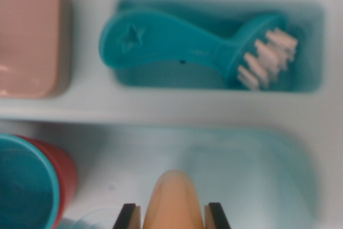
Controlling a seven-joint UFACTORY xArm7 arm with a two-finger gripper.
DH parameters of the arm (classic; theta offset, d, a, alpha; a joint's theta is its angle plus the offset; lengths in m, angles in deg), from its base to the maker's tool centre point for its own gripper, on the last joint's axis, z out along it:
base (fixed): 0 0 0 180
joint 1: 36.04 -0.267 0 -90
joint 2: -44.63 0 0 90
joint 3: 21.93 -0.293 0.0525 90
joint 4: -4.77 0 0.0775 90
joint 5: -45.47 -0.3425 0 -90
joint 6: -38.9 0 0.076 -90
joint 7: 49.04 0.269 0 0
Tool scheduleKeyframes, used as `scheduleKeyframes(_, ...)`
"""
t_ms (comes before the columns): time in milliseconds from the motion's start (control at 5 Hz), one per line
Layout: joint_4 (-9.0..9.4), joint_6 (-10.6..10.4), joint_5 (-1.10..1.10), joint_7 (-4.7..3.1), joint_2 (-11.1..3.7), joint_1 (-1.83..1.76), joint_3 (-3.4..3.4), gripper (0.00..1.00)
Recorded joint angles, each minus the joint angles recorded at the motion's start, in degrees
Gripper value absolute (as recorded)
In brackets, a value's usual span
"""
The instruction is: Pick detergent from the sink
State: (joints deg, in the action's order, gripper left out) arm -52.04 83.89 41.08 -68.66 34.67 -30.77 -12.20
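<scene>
An orange detergent bottle (173, 199) with a rounded top shows at the bottom centre of the wrist view, over the pale teal sink basin (257, 170). My gripper (173, 215) has its two dark fingertips (127, 216) pressed against either side of the bottle, shut on it. The lower part of the bottle is out of the frame.
A teal brush (182, 44) with pink bristles lies in a teal recess (305, 41) at the top. A pink block (27, 36) sits at the upper left. A red cup (61, 172) with a teal inside stands at the lower left.
</scene>
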Motion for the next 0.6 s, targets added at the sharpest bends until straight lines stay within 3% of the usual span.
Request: scheduleKeyframes(600, -1.36, 1.79, 0.14, 0.13, 0.44, -0.02, 0.03, 1.0)
